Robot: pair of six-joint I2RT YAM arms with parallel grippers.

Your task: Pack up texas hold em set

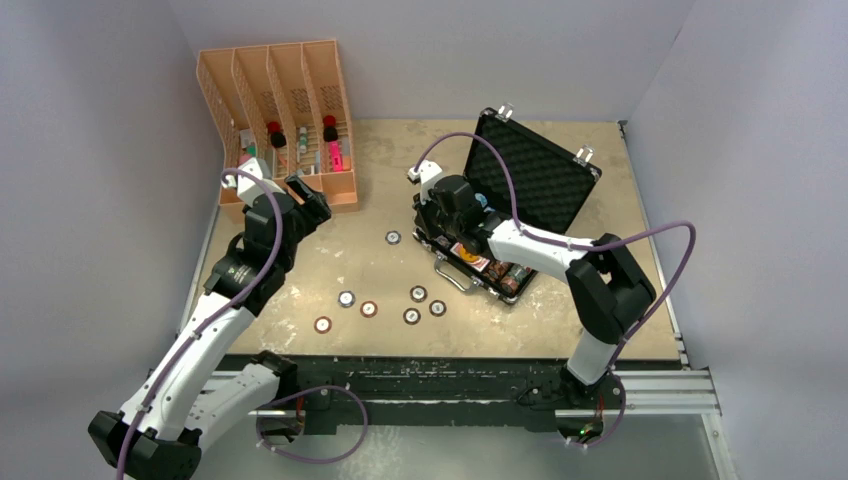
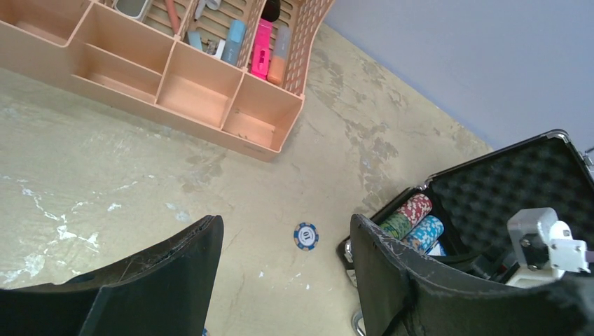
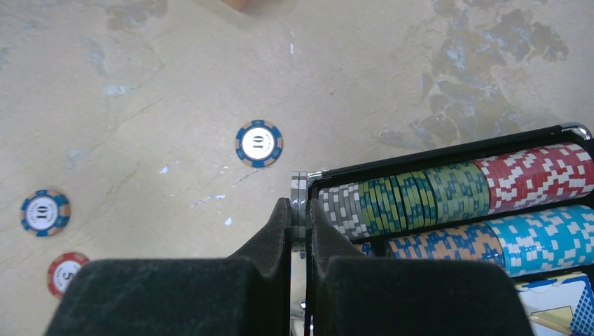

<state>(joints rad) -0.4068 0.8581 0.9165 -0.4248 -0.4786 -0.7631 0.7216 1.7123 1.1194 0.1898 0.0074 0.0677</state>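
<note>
a: case status?
b: briefcase (image 1: 545,170) sits right of centre on the table (image 1: 350,260), lid up, egg-crate foam inside the lid. the base holds chips on edge in rows. top row (image 3: 448,185) runs grey, green, red. second row (image 3: 476,241) runs orange-blue, then cyan. something blue-patterned (image 3: 567,311) in the compartment below, can't tell what.
a: right gripper?
b: right gripper (image 3: 299,217) is over the case's end nearest the rack (image 1: 255,75). pads are pinched tight on a thin stack of grey chips (image 3: 300,192), edge-on, right at the end wall beside the top row's grey end. can't tell if they're in the slot or just above it.
a: left?
b: left gripper (image 2: 284,227) has its jaws wide apart with nothing between them. it hovers by the rack's front corner, well apart from the case.
a: what's loose?
b: seven loose chips (image 1: 369,309) flat on the table, left of the case. the blue "10" chip (image 2: 306,236) is the nearest to it.
a: rack contents?
b: four slots with markers or bottles (image 2: 261,38) standing in them, pink, blue and orange among them.
</note>
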